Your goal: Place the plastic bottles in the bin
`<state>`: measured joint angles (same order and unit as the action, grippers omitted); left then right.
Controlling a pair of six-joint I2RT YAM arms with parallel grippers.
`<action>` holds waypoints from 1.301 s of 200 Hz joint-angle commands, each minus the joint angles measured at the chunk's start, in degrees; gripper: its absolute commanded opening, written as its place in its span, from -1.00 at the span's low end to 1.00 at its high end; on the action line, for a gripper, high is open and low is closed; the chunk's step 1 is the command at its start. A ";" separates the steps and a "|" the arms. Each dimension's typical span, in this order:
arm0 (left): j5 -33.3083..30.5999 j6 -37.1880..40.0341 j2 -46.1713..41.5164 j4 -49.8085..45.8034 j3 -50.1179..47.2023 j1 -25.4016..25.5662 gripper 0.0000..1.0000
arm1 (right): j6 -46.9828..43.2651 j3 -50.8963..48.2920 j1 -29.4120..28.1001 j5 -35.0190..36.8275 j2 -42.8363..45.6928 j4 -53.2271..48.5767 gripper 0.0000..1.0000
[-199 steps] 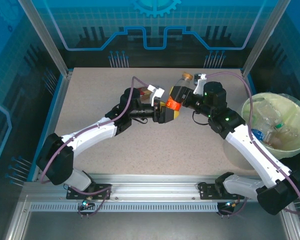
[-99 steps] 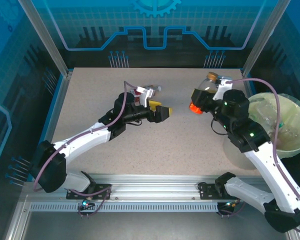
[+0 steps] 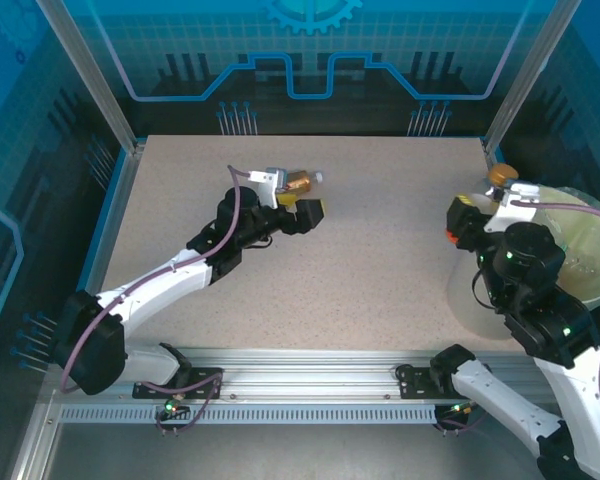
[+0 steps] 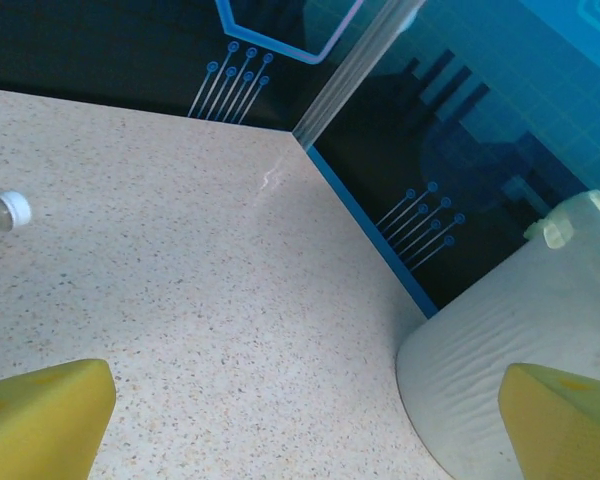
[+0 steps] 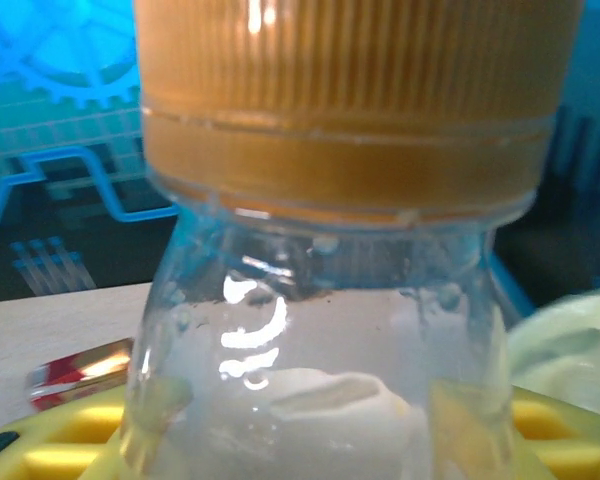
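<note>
**While the bottle (image 3: 499, 178) is only at the rim of the bin (image 3: 576, 196), hold firm**

The right gripper (image 3: 483, 203) grasps it beside the left rim; release only above the opening. The left gripper (image 3: 298, 197) is wide open, near a second bottle (image 3: 302, 181).

R wrist cam: clear bottle (image 5: 320, 330) right up vs lens, sat btwn yellow fingers (image 5: 50, 450).
Ribbed orange cap (image 5: 350, 100) took up top of frame, w/ bottle's neck & shoulder flaring out below it; plastic was see-thru w/ bright glints, something pale & white visible thru it low down. Yellow pads showed at bottom L & bottom R, bottle's upper body btwn them. Speckled beige surface (image 5: 40, 340) behind at L, w/ a small red & silver item (image 5: 80, 372) lying on it, too blurred to ID. Pale green bagged edge of bin (image 5: 570, 340) at R. Blue wall w/ gear pattern (image 5: 50, 60) in bkgd.
</note>
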<state>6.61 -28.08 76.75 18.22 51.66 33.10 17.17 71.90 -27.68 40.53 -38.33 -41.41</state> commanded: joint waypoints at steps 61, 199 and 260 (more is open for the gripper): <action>-2.04 -3.01 0.63 -0.66 0.87 -0.95 0.98 | -12.13 4.73 2.31 30.21 -3.59 -6.59 -0.25; -3.35 -4.71 1.02 -5.37 5.39 -2.69 0.98 | -7.71 15.29 59.79 -12.34 -22.26 -31.56 -0.01; -4.04 -5.15 0.89 -5.84 5.08 -2.87 0.99 | -5.59 16.18 61.98 -8.59 -28.32 -30.71 1.00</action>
<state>3.81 -32.29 77.97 13.06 55.57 30.83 10.46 85.89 33.67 31.92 -67.35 -71.61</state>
